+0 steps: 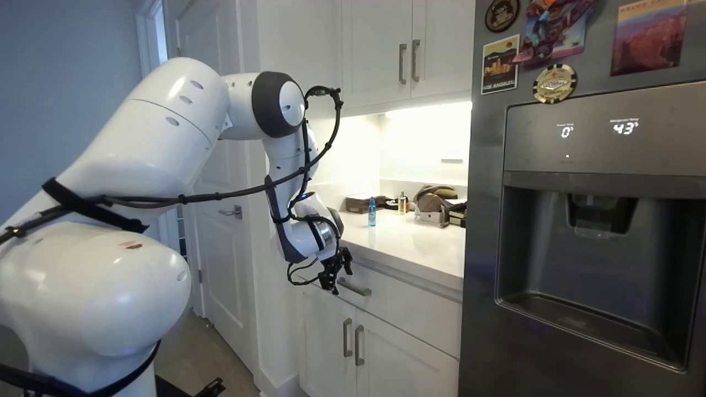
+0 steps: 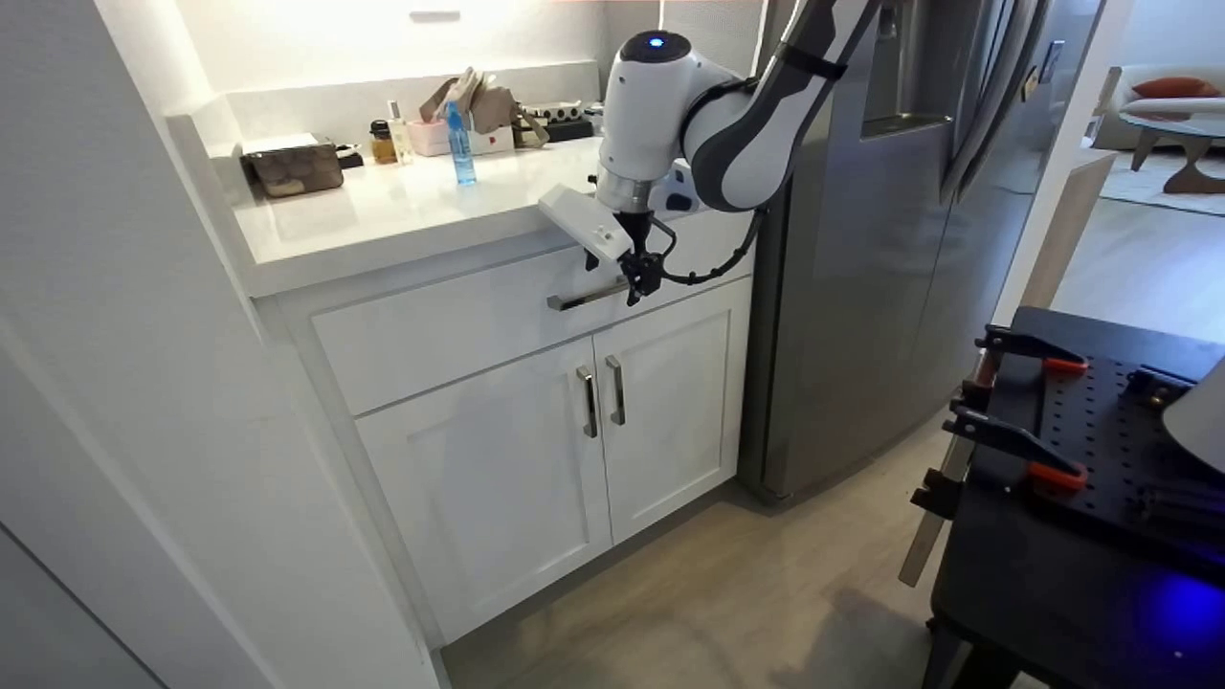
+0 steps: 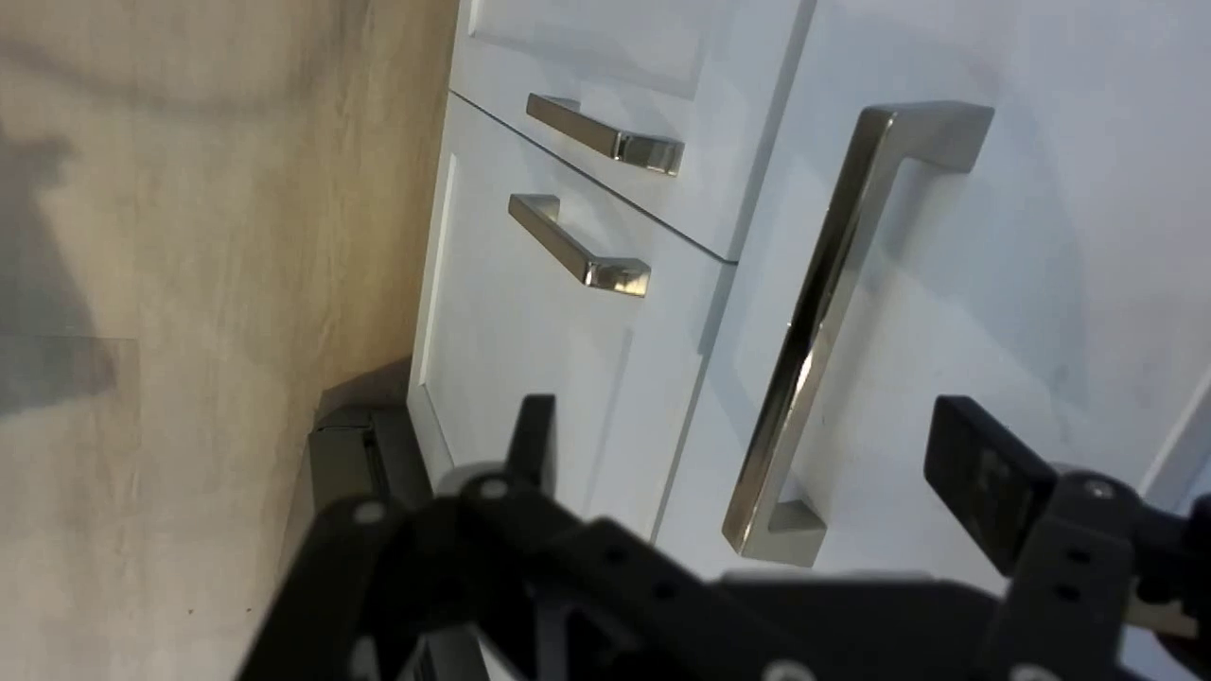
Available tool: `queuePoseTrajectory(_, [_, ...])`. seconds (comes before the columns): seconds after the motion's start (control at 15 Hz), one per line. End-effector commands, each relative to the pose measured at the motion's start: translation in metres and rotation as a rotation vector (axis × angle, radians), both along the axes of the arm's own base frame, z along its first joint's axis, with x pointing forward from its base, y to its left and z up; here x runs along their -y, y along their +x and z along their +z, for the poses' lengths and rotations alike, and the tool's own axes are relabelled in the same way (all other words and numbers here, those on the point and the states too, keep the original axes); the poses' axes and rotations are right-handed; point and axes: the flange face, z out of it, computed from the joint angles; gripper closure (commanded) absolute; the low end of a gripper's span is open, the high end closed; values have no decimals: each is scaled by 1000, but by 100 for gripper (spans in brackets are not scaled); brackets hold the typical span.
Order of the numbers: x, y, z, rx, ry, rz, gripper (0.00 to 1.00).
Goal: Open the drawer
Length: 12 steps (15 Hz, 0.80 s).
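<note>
Currently hand spread; in wrist view, handle of shut drawer lies toward one o'clock, long axis roughly one-to-seven, seven-o'clock end showing between fingers.

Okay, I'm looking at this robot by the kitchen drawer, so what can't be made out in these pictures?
Inside of the drawer: hidden in all views by its closed front.
Rear of the gripper: cut off by the wrist view's bottom edge.
One end of the drawer handle: hidden behind the gripper in an exterior view.
Any lettering on the blue bottle: too small in both exterior views.
</note>
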Motion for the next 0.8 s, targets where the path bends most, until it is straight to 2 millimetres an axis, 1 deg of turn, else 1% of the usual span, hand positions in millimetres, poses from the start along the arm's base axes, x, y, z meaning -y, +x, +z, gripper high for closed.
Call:
queuePoseTrajectory(0.0, [-7,9,-12,28,13,-23,0])
queuePoseTrajectory(0.33, [-8,14,-27,37,6,-43,0])
queuePoseTrajectory(0.73, [0,23,-37,46,5,-77,0])
